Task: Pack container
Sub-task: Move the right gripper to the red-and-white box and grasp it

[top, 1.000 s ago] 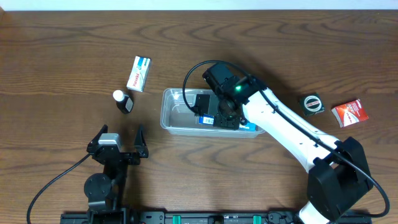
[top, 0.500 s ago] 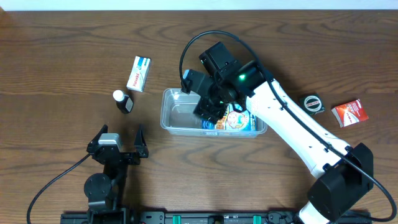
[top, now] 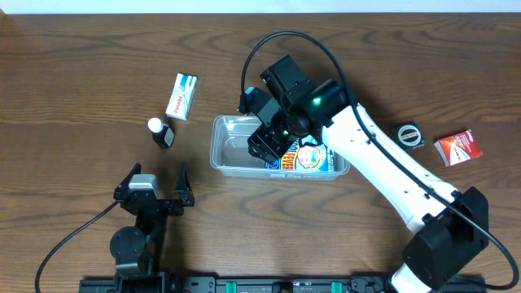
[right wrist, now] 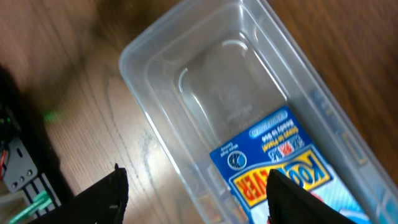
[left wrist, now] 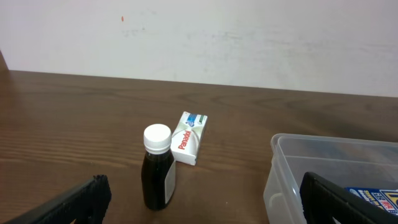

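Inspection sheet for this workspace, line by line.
Surface: dark wooden table.
Job's things: clear container mid-table, a blue printed packet lying in its right half, left half bare.
Clutter: Panadol box and dark bottle left of the container; tape measure and red packet on the right.
Grippers: left gripper open, empty, near the front edge; right gripper open, empty, over the container.
Cables: black cable loops above the right arm; second cable trails from the left arm.
Surroundings: white wall behind.

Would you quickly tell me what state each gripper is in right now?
Left gripper: open, holding nothing.
Right gripper: open, empty, above the container.
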`<control>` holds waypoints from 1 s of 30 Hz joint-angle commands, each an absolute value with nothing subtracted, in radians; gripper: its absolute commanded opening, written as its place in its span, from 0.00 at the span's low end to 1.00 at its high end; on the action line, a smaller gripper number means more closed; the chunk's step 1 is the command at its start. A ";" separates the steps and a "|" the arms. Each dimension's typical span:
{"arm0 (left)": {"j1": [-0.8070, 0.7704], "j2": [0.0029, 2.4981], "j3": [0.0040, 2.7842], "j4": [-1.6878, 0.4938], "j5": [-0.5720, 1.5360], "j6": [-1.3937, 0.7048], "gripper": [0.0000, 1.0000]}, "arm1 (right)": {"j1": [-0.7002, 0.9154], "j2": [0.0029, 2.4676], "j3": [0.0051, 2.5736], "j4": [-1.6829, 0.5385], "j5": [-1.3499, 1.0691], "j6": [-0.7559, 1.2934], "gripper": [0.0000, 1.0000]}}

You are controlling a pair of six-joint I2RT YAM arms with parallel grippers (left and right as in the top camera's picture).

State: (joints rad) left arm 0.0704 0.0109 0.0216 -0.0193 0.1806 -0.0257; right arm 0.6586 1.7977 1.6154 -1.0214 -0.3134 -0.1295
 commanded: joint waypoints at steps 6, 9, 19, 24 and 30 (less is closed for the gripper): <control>0.075 0.005 0.004 -0.052 0.198 -0.027 0.98 | 0.592 1.701 1.610 -1.098 -0.160 0.113 0.72; 0.075 0.005 0.004 -0.052 0.198 -0.027 0.98 | 0.519 1.639 1.610 -1.148 -0.058 0.159 0.77; 0.075 0.005 0.004 -0.052 0.198 -0.027 0.98 | 0.194 1.556 1.606 -1.274 -0.022 0.115 0.99; 0.075 0.005 0.004 -0.052 0.198 -0.027 0.98 | 0.015 1.557 1.537 -1.267 -0.014 0.254 0.96; 0.075 0.005 0.004 -0.052 0.198 -0.027 0.98 | -0.188 1.557 1.352 -1.170 0.118 0.501 0.83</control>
